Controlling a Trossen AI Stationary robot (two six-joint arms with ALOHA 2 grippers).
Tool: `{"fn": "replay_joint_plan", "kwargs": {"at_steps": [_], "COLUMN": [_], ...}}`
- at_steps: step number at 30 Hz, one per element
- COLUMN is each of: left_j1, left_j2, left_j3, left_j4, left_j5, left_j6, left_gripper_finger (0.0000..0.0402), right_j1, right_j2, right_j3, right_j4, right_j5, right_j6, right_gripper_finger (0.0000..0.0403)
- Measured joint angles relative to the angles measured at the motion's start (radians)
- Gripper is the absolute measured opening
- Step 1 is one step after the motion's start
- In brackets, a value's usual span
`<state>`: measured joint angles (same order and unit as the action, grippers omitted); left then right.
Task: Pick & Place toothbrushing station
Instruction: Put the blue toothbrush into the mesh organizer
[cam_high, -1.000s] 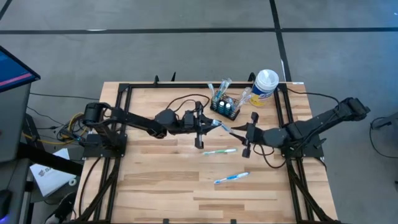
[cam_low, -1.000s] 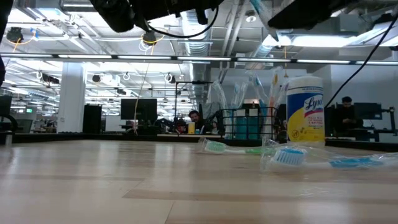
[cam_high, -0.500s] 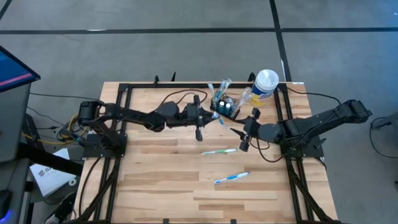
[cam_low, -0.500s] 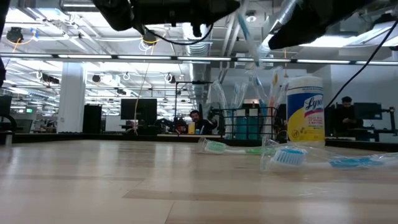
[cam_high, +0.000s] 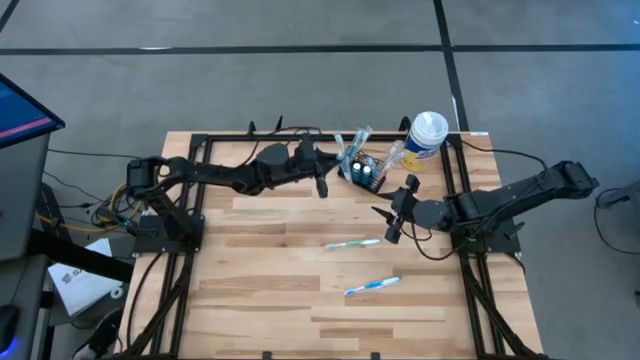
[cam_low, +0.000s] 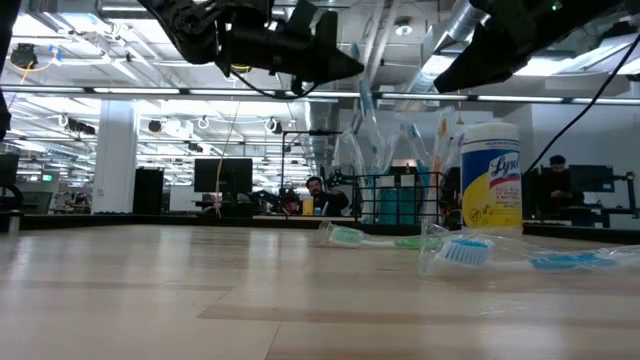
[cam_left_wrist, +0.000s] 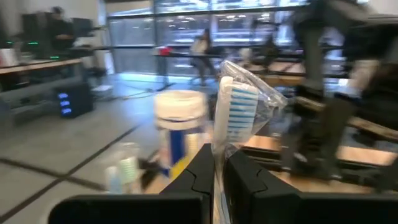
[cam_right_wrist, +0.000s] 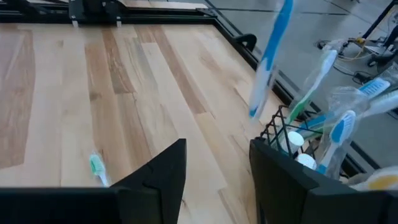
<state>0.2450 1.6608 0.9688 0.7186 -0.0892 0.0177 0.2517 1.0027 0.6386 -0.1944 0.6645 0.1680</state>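
Toward the table's far edge, just beside a white-lidded canister (cam_high: 426, 139): a small black wire-mesh caddy (cam_high: 362, 174), rectangular, upright, bristling with wrapped toothbrushes. Left gripper (cam_high: 322, 187) now drawn back up the table to hang close beside the caddy's left, fingers pressed together on a wrapped blue-bristled toothbrush (cam_left_wrist: 241, 113), where a second ago sat nearer mid-table. Right gripper (cam_high: 392, 225) pulled slightly back toward its own side, jaws now spread and empty; green toothbrush (cam_high: 352, 243) and blue toothbrush (cam_high: 372, 287) lying unmoved on the wood.
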Motion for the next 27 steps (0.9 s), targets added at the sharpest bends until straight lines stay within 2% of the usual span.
{"fn": "replay_joint_plan", "kwargs": {"at_steps": [8, 27], "left_j1": [0.042, 0.077], "left_j2": [0.0, 0.022], "left_j3": [0.0, 0.037], "left_j4": [-0.006, -0.003], "left_j5": [-0.091, -0.105], "left_j6": [0.003, 0.013], "left_gripper_finger": [0.0006, 0.0006], "right_j1": [-0.055, -0.142], "right_j2": [0.0, 0.0], "right_j3": [-0.003, -0.003], "right_j4": [0.01, 0.016], "right_j5": [-0.008, -0.01], "right_j6": [-0.002, -0.021], "right_gripper_finger": [0.0159, 0.0169]}}
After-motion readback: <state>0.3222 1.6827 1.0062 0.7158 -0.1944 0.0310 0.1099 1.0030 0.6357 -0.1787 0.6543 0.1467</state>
